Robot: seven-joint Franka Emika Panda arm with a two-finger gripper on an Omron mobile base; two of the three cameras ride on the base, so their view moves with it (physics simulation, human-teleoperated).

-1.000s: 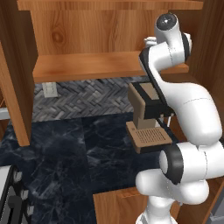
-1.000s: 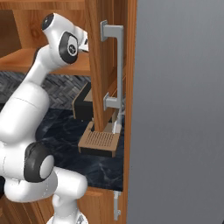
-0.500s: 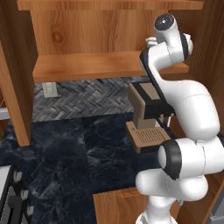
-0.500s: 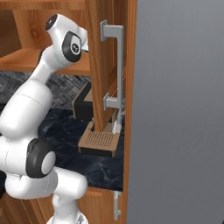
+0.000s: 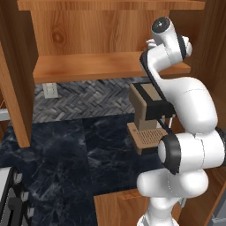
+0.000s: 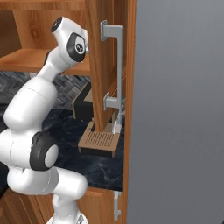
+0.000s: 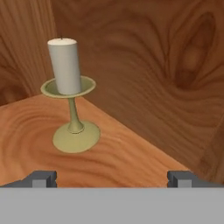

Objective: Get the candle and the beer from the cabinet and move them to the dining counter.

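Observation:
In the hand view the candle (image 7: 64, 65), a cream-white pillar on an olive-brass stemmed holder with a round dish base, stands upright on the wooden shelf in the cabinet's inner corner. It is ahead and left of my gripper (image 7: 113, 179), and apart from it. The gripper is open, both dark fingertips (image 7: 43, 178) set wide with nothing between them. The arm reaches up into the right end of the brown wood cabinet (image 5: 88, 66), whose open door (image 6: 98, 65) carries a silver bar handle (image 6: 117, 65). The beer and the dining counter are out of view.
A wood-and-black coffee machine (image 5: 148, 114) sits on the black marble counter (image 5: 66, 154) under the cabinet, close to my arm. A grey herringbone backsplash (image 5: 88, 99) runs behind it. A tall grey panel (image 6: 179, 109) stands right of the open door. A stove corner (image 5: 9, 203) shows low left.
My arm has edged a little further toward the cabinet's inside. The gripper has stayed open.

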